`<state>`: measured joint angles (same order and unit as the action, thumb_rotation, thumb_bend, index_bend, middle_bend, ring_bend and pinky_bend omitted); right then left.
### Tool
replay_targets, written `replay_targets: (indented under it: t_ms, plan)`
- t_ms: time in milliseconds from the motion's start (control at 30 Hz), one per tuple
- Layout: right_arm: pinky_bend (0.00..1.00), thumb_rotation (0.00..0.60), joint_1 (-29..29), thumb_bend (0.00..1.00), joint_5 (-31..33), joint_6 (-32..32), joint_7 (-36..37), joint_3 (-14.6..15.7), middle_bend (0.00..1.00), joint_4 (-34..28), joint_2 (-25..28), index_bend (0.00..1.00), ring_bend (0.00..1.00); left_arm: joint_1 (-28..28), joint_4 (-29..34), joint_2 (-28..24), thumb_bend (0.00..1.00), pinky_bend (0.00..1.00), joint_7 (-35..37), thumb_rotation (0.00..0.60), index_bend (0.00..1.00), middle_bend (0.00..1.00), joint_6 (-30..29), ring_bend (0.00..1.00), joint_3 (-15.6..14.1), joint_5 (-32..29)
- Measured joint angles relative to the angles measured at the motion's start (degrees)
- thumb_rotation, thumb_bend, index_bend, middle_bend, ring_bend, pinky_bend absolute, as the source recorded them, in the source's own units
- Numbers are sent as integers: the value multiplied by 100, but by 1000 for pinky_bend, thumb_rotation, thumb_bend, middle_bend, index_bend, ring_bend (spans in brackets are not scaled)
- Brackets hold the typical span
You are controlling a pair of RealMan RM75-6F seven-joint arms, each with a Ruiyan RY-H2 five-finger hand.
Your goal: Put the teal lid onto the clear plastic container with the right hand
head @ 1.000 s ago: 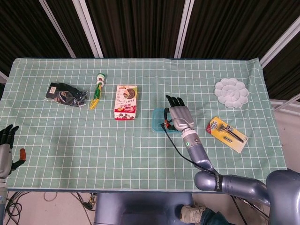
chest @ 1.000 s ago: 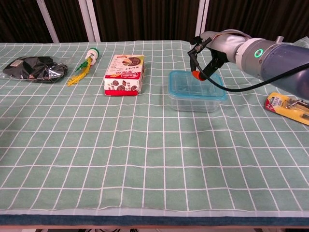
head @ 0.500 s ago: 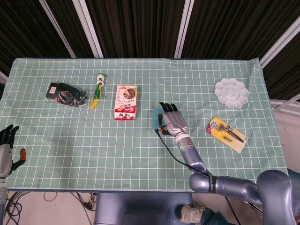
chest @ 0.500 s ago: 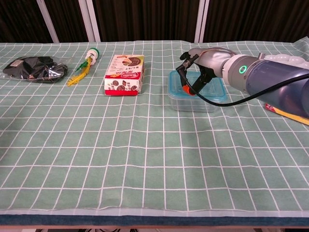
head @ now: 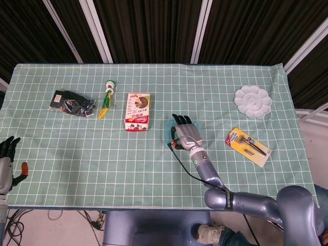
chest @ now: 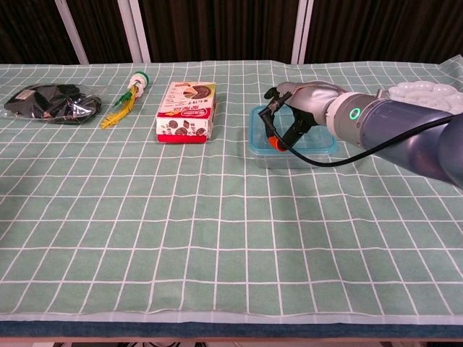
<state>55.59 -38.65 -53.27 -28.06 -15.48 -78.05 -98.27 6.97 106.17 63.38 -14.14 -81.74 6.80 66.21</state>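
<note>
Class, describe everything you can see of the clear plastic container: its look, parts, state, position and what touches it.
The clear plastic container is a low, rectangular, see-through tub with rounded corners, standing upright on the green checked tablecloth, right of the snack box. The teal lid lies across its top. The right hand rests on the lid, hiding much of it; whether it is fully seated cannot be told.

On your table [head: 154, 169] you have a black bag [head: 72, 102], a green-yellow toy [head: 106, 98], a snack box [head: 138, 111], a white palette [head: 252, 101] and a carded razor [head: 249, 146].
</note>
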Motion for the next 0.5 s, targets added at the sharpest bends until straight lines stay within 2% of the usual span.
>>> replay_targets:
  t_ms: [500]
  plan:
    - [0,600,51,479,310,120,-176,-25,40,134,54,595,0,5,-6,-5,542,0,-1,600,87,0,7,0,1,-21]
